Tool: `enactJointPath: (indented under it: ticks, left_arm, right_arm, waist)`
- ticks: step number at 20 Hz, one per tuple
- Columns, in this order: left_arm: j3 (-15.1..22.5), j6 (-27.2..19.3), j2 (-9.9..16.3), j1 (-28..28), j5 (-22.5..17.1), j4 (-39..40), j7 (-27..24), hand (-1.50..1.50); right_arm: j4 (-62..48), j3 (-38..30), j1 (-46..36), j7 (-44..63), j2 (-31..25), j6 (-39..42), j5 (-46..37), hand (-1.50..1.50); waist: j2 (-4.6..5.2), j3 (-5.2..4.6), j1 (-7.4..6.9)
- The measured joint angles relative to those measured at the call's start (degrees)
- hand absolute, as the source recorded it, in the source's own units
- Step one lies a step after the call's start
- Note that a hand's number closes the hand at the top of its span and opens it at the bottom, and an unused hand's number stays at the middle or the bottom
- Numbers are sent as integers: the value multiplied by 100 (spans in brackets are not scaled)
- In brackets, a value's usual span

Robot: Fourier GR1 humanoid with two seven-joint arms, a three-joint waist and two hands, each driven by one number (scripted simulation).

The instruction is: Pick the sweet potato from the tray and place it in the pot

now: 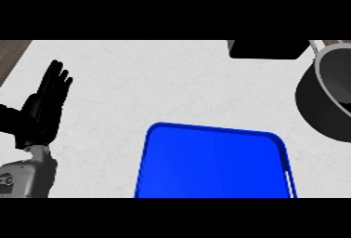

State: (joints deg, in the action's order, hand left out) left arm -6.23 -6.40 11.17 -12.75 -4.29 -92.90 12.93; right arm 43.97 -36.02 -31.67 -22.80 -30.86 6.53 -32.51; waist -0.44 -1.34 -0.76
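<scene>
**Showing: blue tray, dark pot, one resting hand**

Lying at the lower middle of the counter, the blue tray (212, 162) is showing only its flat blue floor and raised rim; the sweet potato is not appearing on it, nor anywhere else in the head view, so I cannot tell where it is sitting. The tray's lower edge is running out of sight at the bottom.

Standing up and to the right of the tray, apart from it, the pot (328, 100) is presenting a dark outer wall and a pale metal rim, with its right part cut off by the view's edge. What little of its inside is showing is looking grey, with a black shape at the view's right edge.

Spreading beneath both, the white speckled counter (158, 88) is carrying a black rectangular block (267, 49) at its far edge, left of the pot.

Resting at the left edge, well apart from the tray, the left hand (42, 109) is pointing its straight, spread fingers upward, holding nothing, above its grey forearm (31, 176).
</scene>
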Motion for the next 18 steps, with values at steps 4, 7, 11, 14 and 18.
enactJointPath:
  ticks: [4, 7, 11, 14, 18]
  left_arm:
    - [-80, 17, 53, 19, -40, -25, 17, 0]
    - [-97, 0, 60, -13, -43, -58, 59, 0]
    - [-83, -19, 48, -64, -2, -8, 88, 0]
    - [-45, 17, -3, 81, 5, -63, -13, 0]
    - [-132, 67, 58, 74, -50, -70, 4, 0]
  right_arm:
    - [-347, -496, -177, -174, -143, 340, 629, -150]
    - [-674, -822, -236, -319, -381, 680, 1042, -150]
    - [-1329, -1133, -204, -612, -950, 1170, 1393, -150]
    - [-1838, -1264, -111, -856, -1402, 1529, 1537, -150]
    - [-2371, -1333, 38, -1141, -1938, 1975, 1636, -150]
  waist:
    - [3, 24, 8]
    - [16, 43, 16]
    - [56, 92, 4]
    - [79, 125, -23]
    - [93, 145, -39]
